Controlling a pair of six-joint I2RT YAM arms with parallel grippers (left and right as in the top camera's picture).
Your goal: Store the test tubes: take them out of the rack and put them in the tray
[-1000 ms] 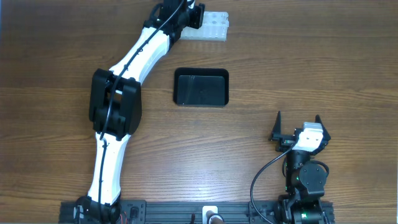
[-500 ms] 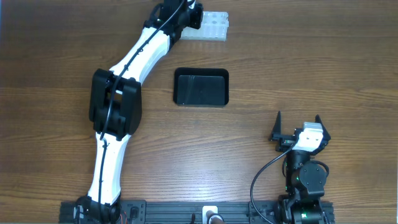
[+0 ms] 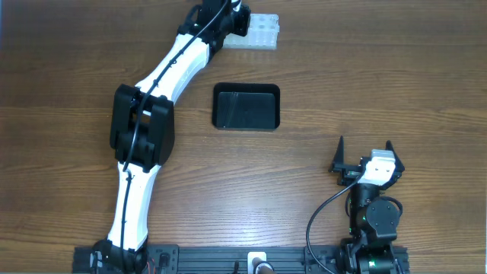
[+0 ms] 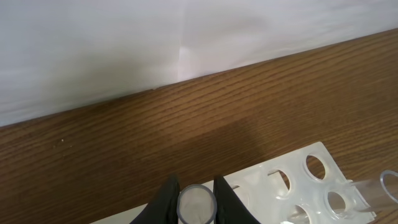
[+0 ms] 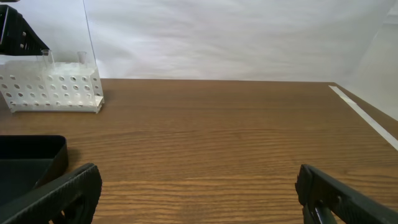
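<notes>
Clear plastic test tube (image 4: 196,205), seen open mouth first, is pinched at its rim between the two dark fingers (image 4: 166,198) of the left gripper (image 4: 194,190), which are closed on it. The tube sits directly over the white perforated rack (image 4: 292,186); whether its lower end is inside a hole of the rack cannot be told. A second tube (image 4: 384,185) stands at the rack's other end.

From above, the rack (image 3: 259,33) lies at the far edge of the wooden table (image 3: 396,84), and the left arm (image 3: 171,65) stretches to the rack's left end. The black tray (image 3: 246,106) rests on the table a short way nearer the arm bases than the rack, apart from it.

The right gripper (image 3: 365,144) is well apart from the rack, towards the right arm's base, its fingers spread wide and holding nothing. From its wrist, the rack (image 5: 53,92) appears far off before a white wall (image 5: 236,37), with a corner of the tray (image 5: 31,155) nearer.
</notes>
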